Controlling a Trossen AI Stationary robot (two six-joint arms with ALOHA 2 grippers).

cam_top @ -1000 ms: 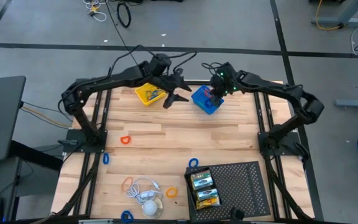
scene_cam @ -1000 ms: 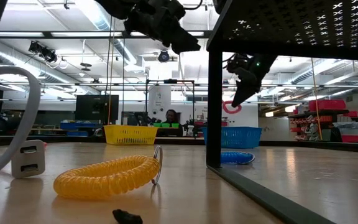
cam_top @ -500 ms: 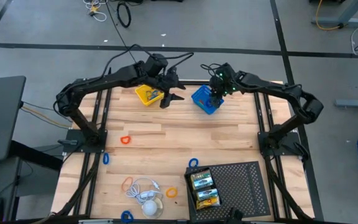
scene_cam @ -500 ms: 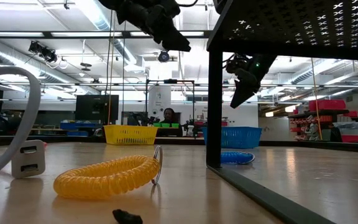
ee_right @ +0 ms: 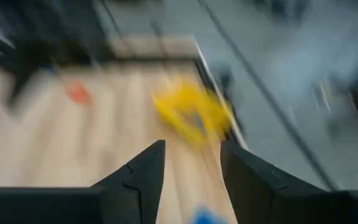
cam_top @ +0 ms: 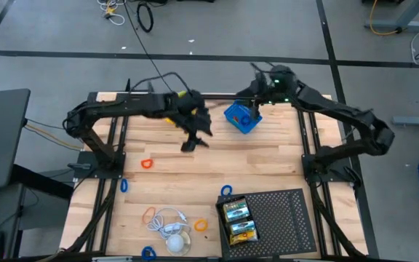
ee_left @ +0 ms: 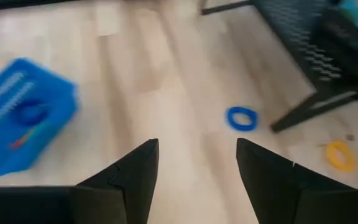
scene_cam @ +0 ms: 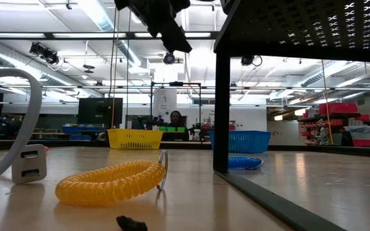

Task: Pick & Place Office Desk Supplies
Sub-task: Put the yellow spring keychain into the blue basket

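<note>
My left gripper (cam_top: 193,140) hangs open above the bare middle of the table; in its wrist view (ee_left: 194,168) nothing lies between the fingers. Ahead of it lie a blue loop (ee_left: 242,118) and a yellow loop (ee_left: 339,154). My right gripper (cam_top: 257,109) is open above the blue basket (cam_top: 241,118) at the far edge, its fingers (ee_right: 191,168) empty. The basket holds a blue loop (ee_left: 30,112) and something red. Two crayon boxes (cam_top: 237,212) lie in the black perforated tray (cam_top: 282,211). An orange loop (cam_top: 147,164) lies flat at the left.
A yellow basket (cam_top: 172,116) stands at the far edge, partly under my left arm. More loops lie near the front: blue (cam_top: 124,185), blue (cam_top: 226,191), orange (cam_top: 150,215). A white cable bundle (cam_top: 172,229) and a yellow coil (scene_cam: 111,181) sit at the near edge.
A red loop hung from my right gripper over the blue basket a second ago. It is gone from the fingers, and the gripper has risen. My left gripper has swung from beside the yellow basket toward the table's near edge.
</note>
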